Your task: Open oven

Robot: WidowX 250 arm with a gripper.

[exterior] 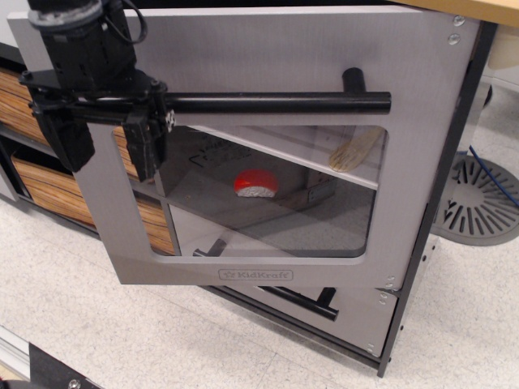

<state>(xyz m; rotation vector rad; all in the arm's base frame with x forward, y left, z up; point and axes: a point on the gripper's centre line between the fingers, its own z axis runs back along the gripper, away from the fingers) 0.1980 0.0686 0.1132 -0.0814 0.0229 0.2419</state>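
The oven's silver-grey door (284,49) is hinged on the right and stands partly swung open, its left edge out from the cabinet. Its long black bar handle (276,103) runs across the door above the clear window (268,211), and the KidKraft logo (255,275) is below. My black gripper (109,166) hangs at the handle's left end. Its fingers (150,146) point down, spread wide on either side of the door's left frame strip, so it is open. The white shelf (268,146) shows through the window.
A red toy item (255,183) and a wooden spoon (357,150) lie inside the oven. A short grey drawer (357,312) with a black bar sits under the door. Wood-grain drawers (45,186) are to the left. A round grey slotted base (478,203) stands on the floor at the right.
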